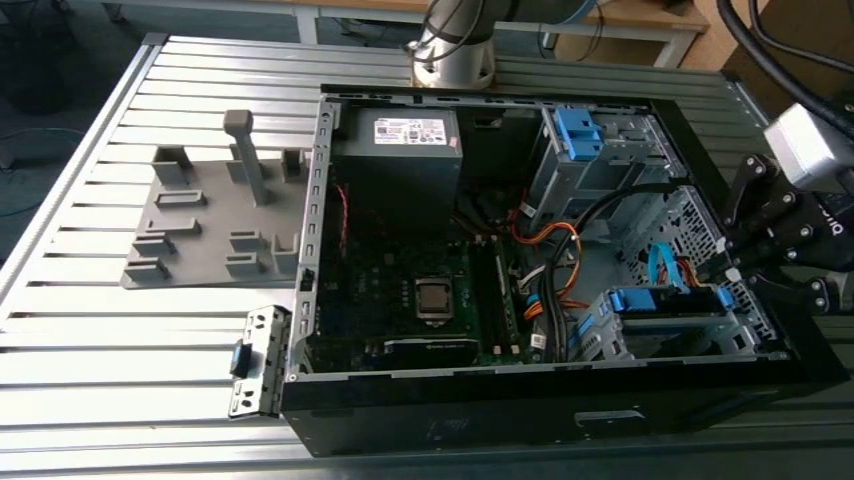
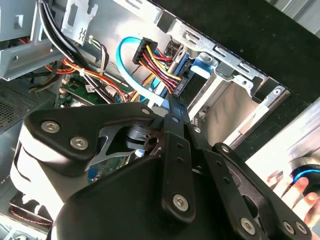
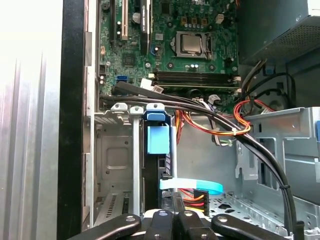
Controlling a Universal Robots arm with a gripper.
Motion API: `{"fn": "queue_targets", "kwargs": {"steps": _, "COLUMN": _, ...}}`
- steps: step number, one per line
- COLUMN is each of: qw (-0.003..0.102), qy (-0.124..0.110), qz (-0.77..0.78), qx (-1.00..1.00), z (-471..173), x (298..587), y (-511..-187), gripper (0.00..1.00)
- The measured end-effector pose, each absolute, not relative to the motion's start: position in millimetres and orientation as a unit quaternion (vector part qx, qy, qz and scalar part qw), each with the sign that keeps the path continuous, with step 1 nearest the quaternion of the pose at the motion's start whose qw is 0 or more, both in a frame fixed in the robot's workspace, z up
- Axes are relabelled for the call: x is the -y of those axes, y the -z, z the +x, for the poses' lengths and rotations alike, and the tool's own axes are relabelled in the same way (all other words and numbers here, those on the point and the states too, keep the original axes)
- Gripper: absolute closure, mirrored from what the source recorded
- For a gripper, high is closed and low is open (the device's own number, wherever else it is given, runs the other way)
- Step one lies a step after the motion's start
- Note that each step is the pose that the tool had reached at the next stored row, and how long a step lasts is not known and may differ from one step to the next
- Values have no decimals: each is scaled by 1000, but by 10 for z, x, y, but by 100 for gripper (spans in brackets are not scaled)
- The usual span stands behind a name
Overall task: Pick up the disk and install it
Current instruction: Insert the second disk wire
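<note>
Where the drive cage stands at the open computer case's (image 1: 400, 120) corner, the blue-framed disk (image 3: 159, 142) is seen seated upright, cables plugged in, with the fingers (image 3: 172, 217) closed together just behind it.

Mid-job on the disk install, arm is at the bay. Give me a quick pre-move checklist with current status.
1. Disk inside the drive bay: ok.
2. Disk fully seated: cannot tell.
3. Power connector mated to the disk: cannot tell.
4. Gripper close to that connector, beside the blue cable: ok.
5. Workspace free of people: not ok, a hand shows beside the case.
</note>
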State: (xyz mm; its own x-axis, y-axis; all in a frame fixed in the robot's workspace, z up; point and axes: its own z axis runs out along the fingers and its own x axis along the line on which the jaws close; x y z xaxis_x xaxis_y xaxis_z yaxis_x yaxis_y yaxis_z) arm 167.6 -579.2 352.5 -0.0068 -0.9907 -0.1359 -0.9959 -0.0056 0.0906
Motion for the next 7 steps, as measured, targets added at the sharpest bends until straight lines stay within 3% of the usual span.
{"fn": "queue_targets", "kwargs": {"steps": 7, "qw": 16, "qy": -80, "qz": -705, "qx": -705, "z": 1677, "x": 5792, "y": -3529, "gripper": 89}}
